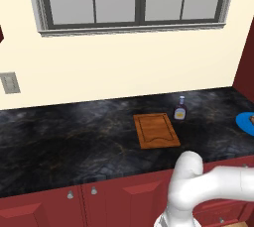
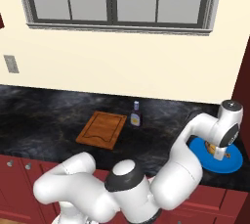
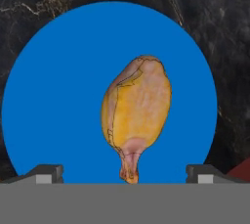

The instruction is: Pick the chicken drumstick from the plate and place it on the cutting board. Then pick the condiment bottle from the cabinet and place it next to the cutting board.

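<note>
Hovering my gripper point(image 3: 125, 174) over the plate point(image 3: 49, 96), fingers spread wide and holding nothing, I see the chicken drumstick point(image 3: 136, 115) lying on the blue between them, bone end nearest; the cutting board point(image 2: 101, 129) sits bare, the condiment bottle point(image 2: 135, 114) just beside it

We see the cutting board point(image 1: 156, 131) lying flat on the counter point(image 1: 74, 132) below the window point(image 1: 134, 0), with the condiment bottle point(image 1: 180, 108) standing upright just beside its far right corner. Well to the right of both, near the counter's front edge, rests the plate point(image 2: 233, 162), and the chicken drumstick point(image 3: 136, 113) lies on it, slightly off centre. Drawers point(image 1: 99, 203) run beneath the counter.
</note>
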Robot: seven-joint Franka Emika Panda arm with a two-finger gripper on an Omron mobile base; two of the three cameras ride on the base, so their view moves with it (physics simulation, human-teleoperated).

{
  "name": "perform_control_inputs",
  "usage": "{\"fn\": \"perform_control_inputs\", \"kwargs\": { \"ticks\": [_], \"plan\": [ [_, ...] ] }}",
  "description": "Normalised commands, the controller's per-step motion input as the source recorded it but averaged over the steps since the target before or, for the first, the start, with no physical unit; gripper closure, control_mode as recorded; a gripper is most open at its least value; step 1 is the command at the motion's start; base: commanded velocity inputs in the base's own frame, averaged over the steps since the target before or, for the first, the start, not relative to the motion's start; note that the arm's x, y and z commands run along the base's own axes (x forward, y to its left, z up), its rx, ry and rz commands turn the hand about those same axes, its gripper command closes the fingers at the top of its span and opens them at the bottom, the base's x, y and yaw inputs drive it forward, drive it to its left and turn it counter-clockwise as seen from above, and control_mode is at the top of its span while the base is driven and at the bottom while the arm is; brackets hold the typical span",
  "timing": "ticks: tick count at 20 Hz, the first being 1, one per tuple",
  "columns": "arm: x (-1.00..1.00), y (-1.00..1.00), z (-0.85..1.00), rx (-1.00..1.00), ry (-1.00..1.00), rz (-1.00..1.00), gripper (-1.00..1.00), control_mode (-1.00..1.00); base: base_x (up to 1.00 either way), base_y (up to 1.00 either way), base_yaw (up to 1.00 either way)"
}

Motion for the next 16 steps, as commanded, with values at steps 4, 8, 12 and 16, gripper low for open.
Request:
{"fn": "perform_control_inputs", "kwargs": {
  "ticks": [4, 8, 12, 16],
  "plan": [
    [0.09, -0.08, -0.11, 0.00, 0.01, 0.00, -1.00, -1.00, 0.00, 0.00, 0.00],
    [0.03, -0.01, -0.10, 0.00, 0.01, 0.01, -1.00, -1.00, 0.00, 0.00, 0.00],
    [0.01, 0.00, -0.07, 0.00, 0.00, 0.01, -1.00, -1.00, 0.00, 0.00, 0.00],
    [0.00, 0.00, -0.07, 0.00, 0.00, 0.01, -1.00, -1.00, 0.00, 0.00, 0.00]
  ]
}}
